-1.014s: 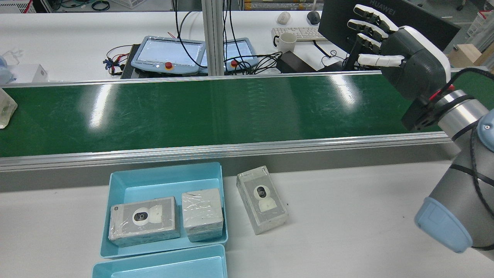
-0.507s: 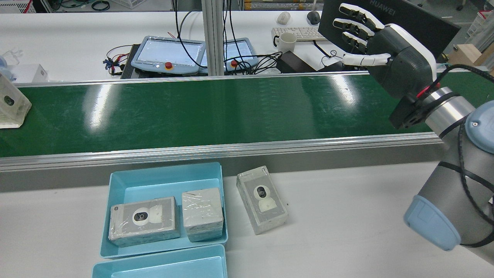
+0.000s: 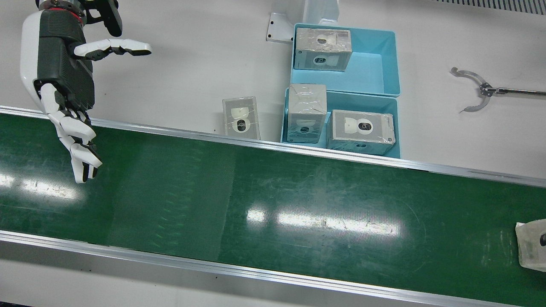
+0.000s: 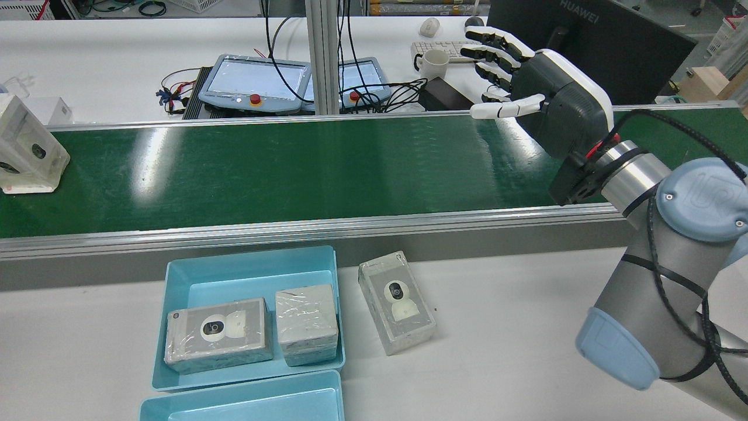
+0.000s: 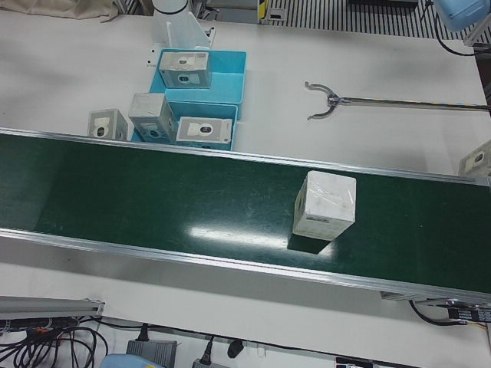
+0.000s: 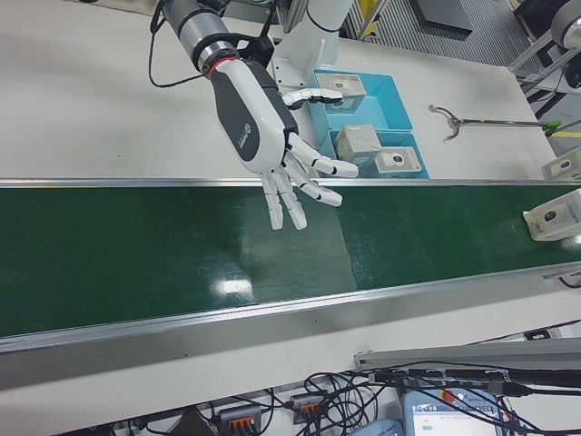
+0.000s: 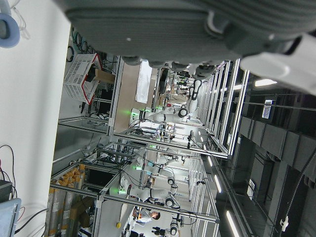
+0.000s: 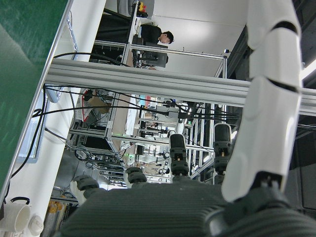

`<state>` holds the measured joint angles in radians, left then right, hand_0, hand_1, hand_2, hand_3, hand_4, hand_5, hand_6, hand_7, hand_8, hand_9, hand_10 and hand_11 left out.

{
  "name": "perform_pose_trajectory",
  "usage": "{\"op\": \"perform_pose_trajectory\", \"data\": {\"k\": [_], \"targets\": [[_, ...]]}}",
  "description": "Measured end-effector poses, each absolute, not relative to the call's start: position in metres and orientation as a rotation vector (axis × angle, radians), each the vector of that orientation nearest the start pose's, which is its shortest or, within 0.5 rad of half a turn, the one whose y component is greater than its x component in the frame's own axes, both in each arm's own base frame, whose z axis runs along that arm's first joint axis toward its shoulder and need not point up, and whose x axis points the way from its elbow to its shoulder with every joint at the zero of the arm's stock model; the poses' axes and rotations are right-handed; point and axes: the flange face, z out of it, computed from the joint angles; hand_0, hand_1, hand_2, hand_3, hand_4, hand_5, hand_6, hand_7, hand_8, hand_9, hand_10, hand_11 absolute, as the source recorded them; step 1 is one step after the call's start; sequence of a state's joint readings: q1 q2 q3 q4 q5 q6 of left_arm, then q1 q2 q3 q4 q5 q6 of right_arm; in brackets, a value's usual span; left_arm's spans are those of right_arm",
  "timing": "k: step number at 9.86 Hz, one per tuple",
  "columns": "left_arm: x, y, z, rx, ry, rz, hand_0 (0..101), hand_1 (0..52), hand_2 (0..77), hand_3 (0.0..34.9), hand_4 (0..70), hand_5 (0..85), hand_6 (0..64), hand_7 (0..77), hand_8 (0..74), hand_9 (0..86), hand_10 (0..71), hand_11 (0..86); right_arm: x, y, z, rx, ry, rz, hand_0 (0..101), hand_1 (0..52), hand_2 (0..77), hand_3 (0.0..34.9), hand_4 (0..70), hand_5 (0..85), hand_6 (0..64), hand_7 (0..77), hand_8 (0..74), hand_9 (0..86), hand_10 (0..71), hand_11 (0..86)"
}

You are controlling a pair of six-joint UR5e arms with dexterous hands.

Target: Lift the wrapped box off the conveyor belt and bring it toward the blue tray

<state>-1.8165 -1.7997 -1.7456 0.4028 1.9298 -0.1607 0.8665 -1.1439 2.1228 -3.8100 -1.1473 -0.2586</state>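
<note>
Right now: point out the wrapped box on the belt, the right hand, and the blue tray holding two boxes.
wrapped box [image 5: 325, 205], left-front view, on its pale front face.
right hand [image 6: 263, 123], right-front view, on the dark back of the hand.
blue tray [image 4: 234, 273], rear view, on the bare far wall.

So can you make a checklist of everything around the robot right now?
Surface: shiny green conveyor belt, bare mid-span.
Job's things: plastic-wrapped box on the belt; light blue plastic tray holds two wrapped boxes.
Clutter: wrapped camera box on the white table beside the tray; metal grabber tool.
Hands: right hand open above the belt; left hand's state unclear.
Cables: black bundle by the grey pendants.
Surroundings: monitor, keyboard, mug.
</note>
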Motion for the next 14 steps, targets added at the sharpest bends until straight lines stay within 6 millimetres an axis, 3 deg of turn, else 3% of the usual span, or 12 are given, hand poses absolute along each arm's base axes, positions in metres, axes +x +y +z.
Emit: {"op": "perform_pose_trajectory", "data": {"k": [3,8,14], "targets": [[-0.229,-0.51,0.522,-0.306,2.225,-2.244,0,0.0,1.1,0.0,0.0,0.5,0.0,0.5,0.0,0.5,0.5,0.0,-0.205,-0.511,0.279,0.179,2.708,-1.993,45,11.5,15.3,30.0,12.5,24.0,0.0,22.4,0.5,5.4,1.1,2.2],[-0.229,-0.51,0.522,-0.306,2.225,-2.244,0,0.0,1.1,0.0,0.0,0.5,0.0,0.5,0.5,0.5,0.5,0.0,-0.17,-0.508,0.285,0.124,2.692,-1.982,42,10.4,13.6,30.0,8.2,19.6,0.0,20.2,0.5,4.9,1.6,2.7],[-0.229,-0.51,0.522,-0.306,2.225,-2.244,0,0.0,0.5,0.0,0.0,0.5,0.0,0.5,0.0,0.5,0.5,0.0,-0.185,-0.515,0.298,0.111,2.675,-2.038,42,9.8,13.6,30.0,8.2,20.2,0.0,20.2,0.5,4.9,1.6,3.8]]}}
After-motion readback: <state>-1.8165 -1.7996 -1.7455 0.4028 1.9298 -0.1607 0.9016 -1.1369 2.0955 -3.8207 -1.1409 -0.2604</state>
